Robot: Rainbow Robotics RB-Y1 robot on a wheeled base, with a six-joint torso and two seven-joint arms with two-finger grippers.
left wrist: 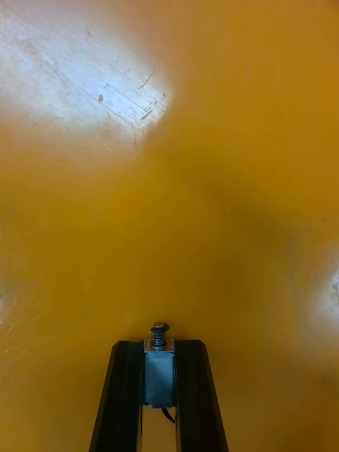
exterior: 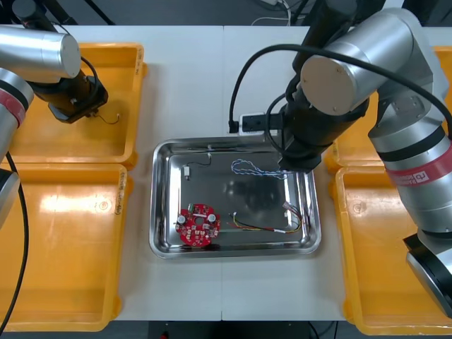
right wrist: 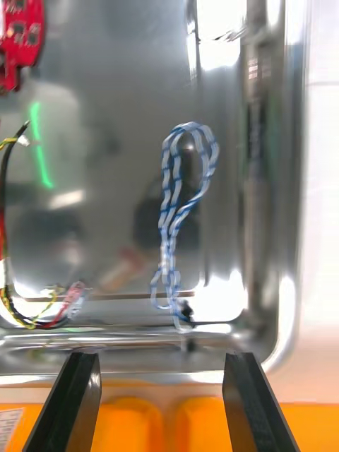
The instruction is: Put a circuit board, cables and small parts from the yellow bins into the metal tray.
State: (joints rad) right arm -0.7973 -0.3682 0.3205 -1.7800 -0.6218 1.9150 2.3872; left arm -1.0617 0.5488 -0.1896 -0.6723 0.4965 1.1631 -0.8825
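Gripping a small boxy grey metal part (left wrist: 159,367), the left tool (left wrist: 159,345) is closed on it, part pinched between the fingers, just above the floor of the plastic yellow bin (exterior: 42,141) left of the shiny rectangular metal tray (exterior: 162,212). Best move: hold the squeeze, lift clear of the bin wall, carry to the tray's bare centre, clear of the round red circuit board (exterior: 199,224) at the tray's near left. The right tool (right wrist: 161,359) is open and empty over the tray's far right edge, with the twisted blue and white cable (right wrist: 176,219) inside the tray just ahead of its fingers.

White table (exterior: 191,70) with 1 seam down its middle, dark floor (exterior: 176,10) beyond its far edge.
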